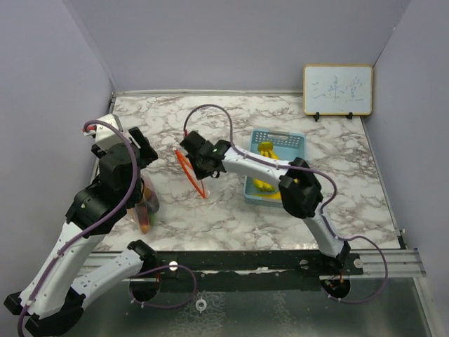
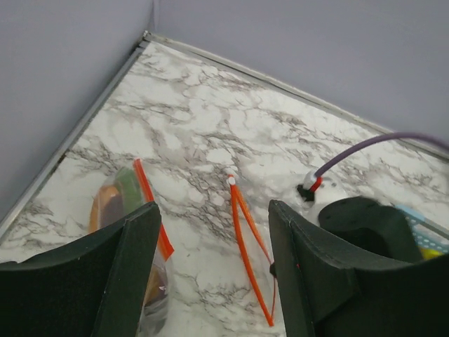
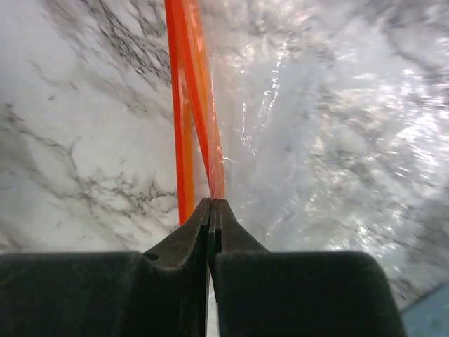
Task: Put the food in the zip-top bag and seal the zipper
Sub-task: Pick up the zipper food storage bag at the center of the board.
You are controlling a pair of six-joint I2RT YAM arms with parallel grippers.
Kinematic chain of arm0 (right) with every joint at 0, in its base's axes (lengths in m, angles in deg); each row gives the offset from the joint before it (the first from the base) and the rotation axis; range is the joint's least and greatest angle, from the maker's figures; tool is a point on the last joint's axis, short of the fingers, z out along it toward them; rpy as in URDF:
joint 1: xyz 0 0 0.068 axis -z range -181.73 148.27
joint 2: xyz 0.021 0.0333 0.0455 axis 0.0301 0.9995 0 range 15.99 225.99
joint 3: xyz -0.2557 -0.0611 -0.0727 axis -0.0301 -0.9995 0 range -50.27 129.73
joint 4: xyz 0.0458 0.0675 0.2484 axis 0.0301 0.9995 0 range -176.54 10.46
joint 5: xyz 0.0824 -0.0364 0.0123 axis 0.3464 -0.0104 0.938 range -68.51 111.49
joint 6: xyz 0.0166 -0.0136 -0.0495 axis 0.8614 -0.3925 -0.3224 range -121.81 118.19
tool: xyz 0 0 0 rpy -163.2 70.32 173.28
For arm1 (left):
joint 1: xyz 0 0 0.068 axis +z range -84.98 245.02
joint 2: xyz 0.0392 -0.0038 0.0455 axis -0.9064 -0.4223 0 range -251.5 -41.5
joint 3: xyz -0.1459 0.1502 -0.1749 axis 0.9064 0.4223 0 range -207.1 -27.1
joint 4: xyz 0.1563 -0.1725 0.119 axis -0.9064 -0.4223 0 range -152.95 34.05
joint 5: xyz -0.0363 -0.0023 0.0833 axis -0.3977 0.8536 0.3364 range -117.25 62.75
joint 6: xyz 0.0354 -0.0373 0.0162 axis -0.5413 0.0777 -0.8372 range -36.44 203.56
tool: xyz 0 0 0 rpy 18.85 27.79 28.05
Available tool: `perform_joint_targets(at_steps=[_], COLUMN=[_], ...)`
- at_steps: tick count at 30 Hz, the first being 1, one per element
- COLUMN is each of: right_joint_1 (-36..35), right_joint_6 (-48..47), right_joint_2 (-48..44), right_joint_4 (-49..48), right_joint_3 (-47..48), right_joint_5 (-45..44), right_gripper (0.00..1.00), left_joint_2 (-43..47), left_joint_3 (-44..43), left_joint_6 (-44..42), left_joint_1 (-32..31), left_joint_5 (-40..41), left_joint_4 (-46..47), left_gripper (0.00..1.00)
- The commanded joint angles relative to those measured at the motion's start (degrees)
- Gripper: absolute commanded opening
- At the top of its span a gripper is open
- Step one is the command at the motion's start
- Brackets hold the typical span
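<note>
Food sits in two places. Nearest the arm bases, a filled bag (image 1: 146,208) lies on the counter (image 1: 210,225), partly under the left arm, with orange and dark-green pieces (image 2: 112,200) showing through the film. Whether its orange strip is pressed closed cannot be told. The left hand (image 2: 214,232) hangs above that spot with its fingers spread wide and nothing between them.

Further in, at mid-counter, the right hand (image 3: 210,207) has its fingers pinched tight on the orange zipper (image 3: 189,105) of a second zip-top bag (image 1: 195,174). This bag looks empty, and its two zipper tracks part into a narrow V, so its mouth is not sealed.

Just beyond and to the right, the light-blue basket (image 1: 295,144) holds the yellow bananas (image 1: 266,149), none of them bagged yet. A whiteboard (image 1: 337,90) leans against the far wall.

The task looks partway done. The small pieces and the green vegetable appear packed. The bananas have yet to go into the held bag, and its zipper has yet to be run shut.
</note>
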Motion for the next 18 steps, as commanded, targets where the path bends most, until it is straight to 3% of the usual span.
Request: perform_joint_targets(at_steps=[1, 10, 14, 15, 18], right_joint_1=[4.22, 6.45, 6.55, 6.55, 6.46], right_joint_6=[0.38, 3.67, 1.64, 0.94, -0.68], right_joint_2=[-15.63, -26.70, -24.86, -22.90, -14.91], right_joint_4=[-9.93, -15.77, -13.48, -11.36, -4.31], right_joint_3=[-4.44, -11.01, -10.48, -8.96, -2.43], right_joint_5=[2.47, 7.29, 8.04, 8.92, 10.70], right_gripper=[0.02, 0.02, 0.02, 0.04, 0.38], left_joint_2=[0.48, 0.23, -0.27, -0.09, 1.35], left_joint_3=[1.95, 8.61, 10.60, 10.44, 10.05], left_joint_6=[5.76, 14.85, 18.45, 19.89, 23.52], left_joint_1=[0.22, 0.19, 0.22, 0.18, 0.22], left_joint_5=[-9.86, -19.53, -19.60, -18.37, -13.15], left_joint_4=[0.49, 6.88, 7.41, 6.50, 3.07], left_gripper=[0.63, 0.61, 0.60, 0.60, 0.61])
